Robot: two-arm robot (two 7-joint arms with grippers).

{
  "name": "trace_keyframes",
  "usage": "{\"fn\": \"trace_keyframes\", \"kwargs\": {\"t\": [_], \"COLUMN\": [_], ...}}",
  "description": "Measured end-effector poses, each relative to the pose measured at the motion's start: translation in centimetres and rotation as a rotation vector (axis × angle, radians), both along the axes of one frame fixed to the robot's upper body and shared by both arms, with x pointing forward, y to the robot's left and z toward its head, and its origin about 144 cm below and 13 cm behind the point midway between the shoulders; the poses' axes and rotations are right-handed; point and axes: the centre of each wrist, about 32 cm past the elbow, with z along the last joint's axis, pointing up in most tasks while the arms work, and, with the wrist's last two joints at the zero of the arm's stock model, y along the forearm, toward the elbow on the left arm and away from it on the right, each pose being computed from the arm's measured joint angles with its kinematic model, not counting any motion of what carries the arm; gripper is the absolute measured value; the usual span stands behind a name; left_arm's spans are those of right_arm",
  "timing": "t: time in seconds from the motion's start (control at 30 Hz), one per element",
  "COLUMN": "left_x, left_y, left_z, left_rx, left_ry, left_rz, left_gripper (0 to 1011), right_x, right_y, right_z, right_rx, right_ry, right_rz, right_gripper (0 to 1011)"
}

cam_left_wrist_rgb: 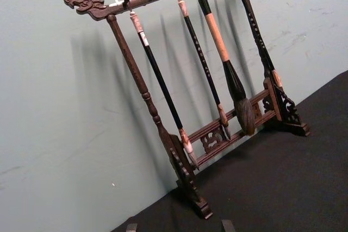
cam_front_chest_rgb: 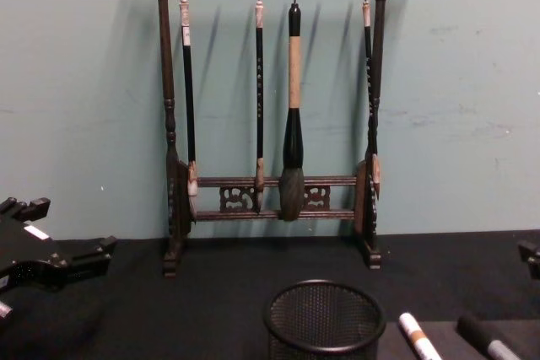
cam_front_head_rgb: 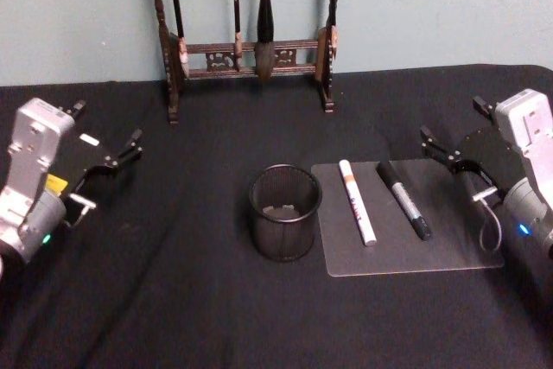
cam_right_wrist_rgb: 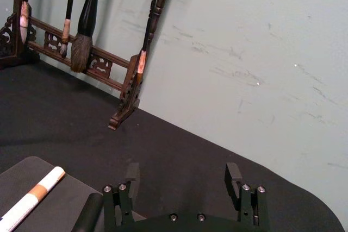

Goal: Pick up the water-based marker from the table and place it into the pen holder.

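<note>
Evidently the pick has not begun: the right gripper hangs wide open and empty just beside the grey mat, where a white marker and a black marker lie apart, near the pen holder. Which is water-based is unreadable. Next it likely needs to descend across one barrel. The left gripper idles open, far left.

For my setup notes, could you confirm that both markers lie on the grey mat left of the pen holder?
Not quite: the head view shows the white marker and the black marker on the grey mat right of the pen holder.
</note>
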Motion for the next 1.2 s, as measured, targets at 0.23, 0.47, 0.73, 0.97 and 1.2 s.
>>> {"fn": "trace_keyframes", "kwargs": {"t": [0.23,0.47,0.73,0.97,1.2], "left_x": [0.0,0.0,0.0,0.0,0.0], "left_y": [0.0,0.0,0.0,0.0,0.0], "left_z": [0.0,0.0,0.0,0.0,0.0], "left_rx": [0.0,0.0,0.0,0.0,0.0], "left_ry": [0.0,0.0,0.0,0.0,0.0], "left_rz": [0.0,0.0,0.0,0.0,0.0], "left_gripper": [1001,1001,1001,1001,1001], "right_x": [0.0,0.0,0.0,0.0,0.0], "right_y": [0.0,0.0,0.0,0.0,0.0], "right_z": [0.0,0.0,0.0,0.0,0.0], "right_rx": [0.0,0.0,0.0,0.0,0.0], "right_ry": [0.0,0.0,0.0,0.0,0.0], "right_rz": [0.0,0.0,0.0,0.0,0.0], "right_gripper": [1002,1002,1002,1002,1002]}}
